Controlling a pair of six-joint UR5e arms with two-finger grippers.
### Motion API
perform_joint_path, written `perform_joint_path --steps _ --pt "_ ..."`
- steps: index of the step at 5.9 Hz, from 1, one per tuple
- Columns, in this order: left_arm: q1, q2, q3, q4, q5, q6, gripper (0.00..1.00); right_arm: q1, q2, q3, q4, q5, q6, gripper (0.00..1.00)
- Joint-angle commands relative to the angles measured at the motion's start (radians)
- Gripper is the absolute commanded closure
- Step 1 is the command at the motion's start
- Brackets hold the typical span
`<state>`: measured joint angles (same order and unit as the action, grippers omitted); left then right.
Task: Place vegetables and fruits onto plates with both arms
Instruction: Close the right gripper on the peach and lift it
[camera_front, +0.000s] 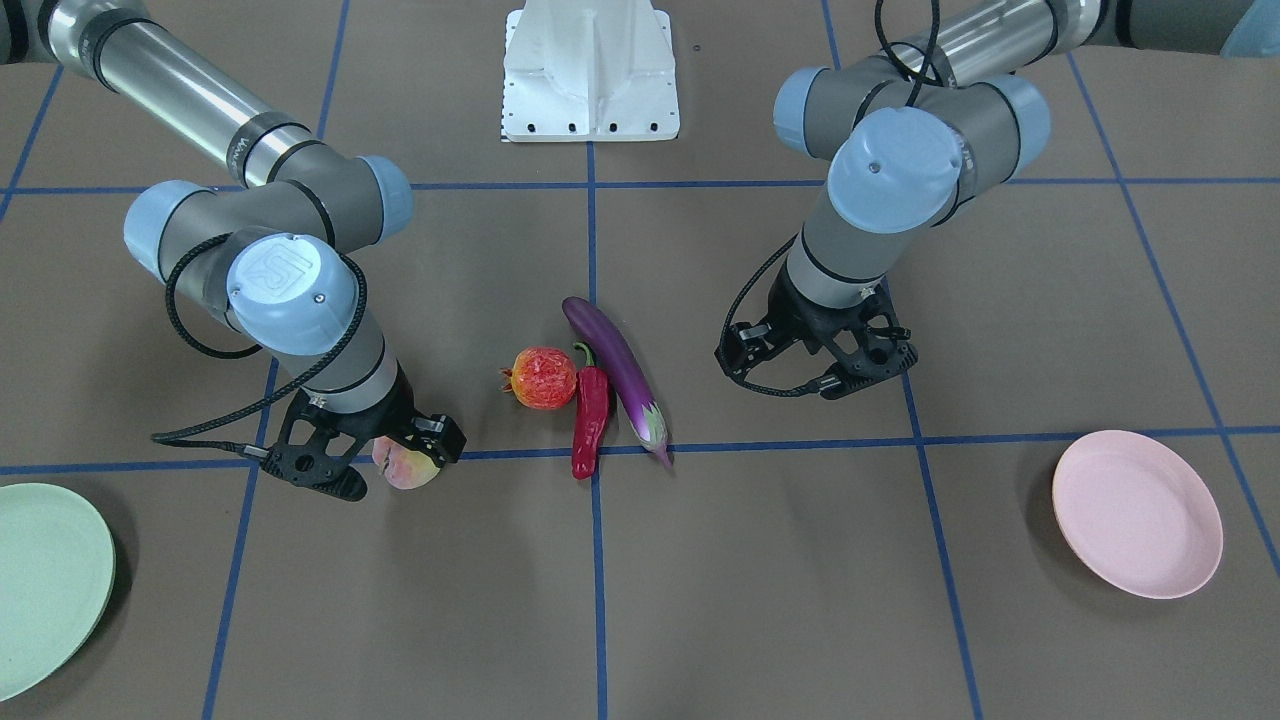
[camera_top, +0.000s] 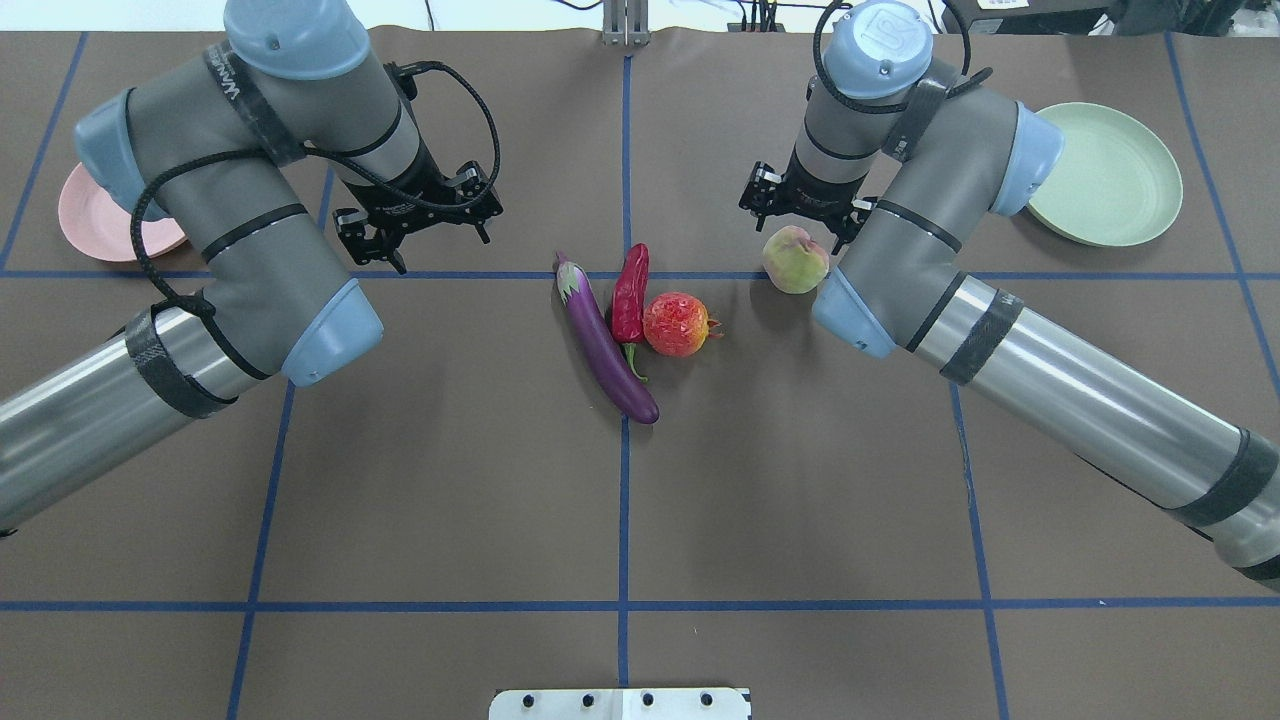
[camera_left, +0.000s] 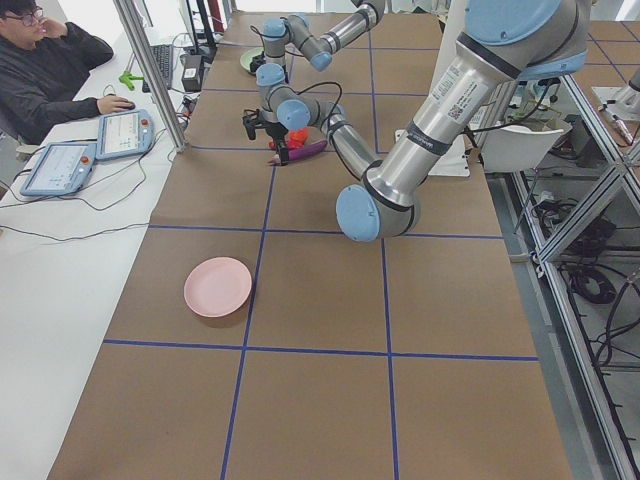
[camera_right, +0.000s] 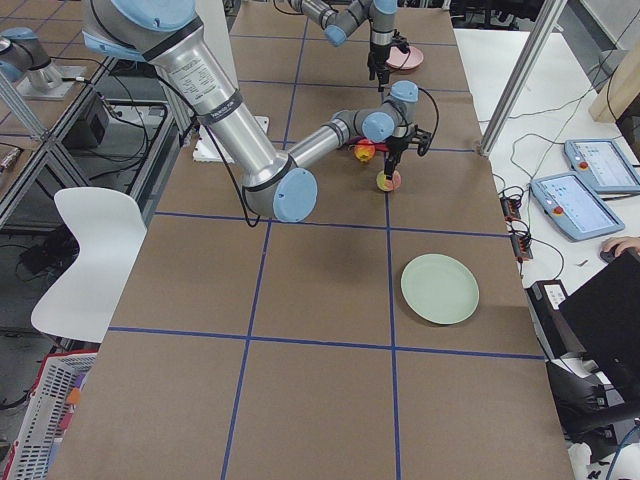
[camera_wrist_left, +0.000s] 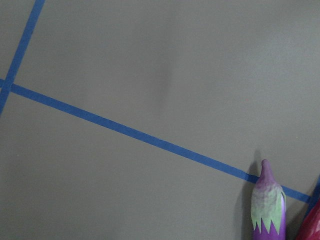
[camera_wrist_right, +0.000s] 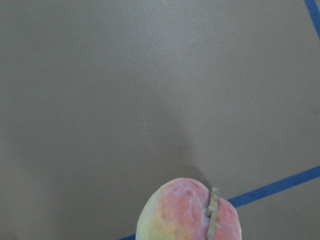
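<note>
The peach (camera_front: 408, 468) sits by a blue tape line, and my right gripper (camera_front: 395, 468) is open, hovering close to it. It also shows in the overhead view (camera_top: 795, 260) and low in the right wrist view (camera_wrist_right: 187, 212). The purple eggplant (camera_top: 605, 345), red chili (camera_top: 630, 295) and pomegranate-like fruit (camera_top: 677, 323) lie together at mid-table. My left gripper (camera_top: 420, 240) is open and empty, hovering well to the left of the eggplant cap (camera_wrist_left: 268, 205). The mint green plate (camera_top: 1105, 175) lies beyond my right arm. The pink plate (camera_top: 90, 215) lies partly hidden behind my left arm.
The white base block (camera_front: 590, 70) stands at the robot's edge of the table. Blue tape lines grid the brown surface. An operator (camera_left: 50, 60) sits at a side desk with tablets beside the table.
</note>
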<state>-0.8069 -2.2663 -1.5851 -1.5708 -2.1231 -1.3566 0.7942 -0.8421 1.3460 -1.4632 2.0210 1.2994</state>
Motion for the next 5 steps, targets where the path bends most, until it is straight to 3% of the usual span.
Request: perform_joint_path --steps 1,4,5 --pt "0.000 0.001 -0.003 0.000 0.008 -0.009 0.00 -0.018 0.001 -0.016 0.000 -0.024 -0.002 0.00" --pt "0.000 0.001 -0.004 0.000 0.008 -0.010 0.00 -0.027 -0.002 -0.028 -0.002 -0.045 -0.005 0.00" --pt "0.000 -0.001 -0.004 0.000 0.009 -0.015 0.00 -0.027 0.000 -0.030 -0.002 -0.053 -0.005 0.12"
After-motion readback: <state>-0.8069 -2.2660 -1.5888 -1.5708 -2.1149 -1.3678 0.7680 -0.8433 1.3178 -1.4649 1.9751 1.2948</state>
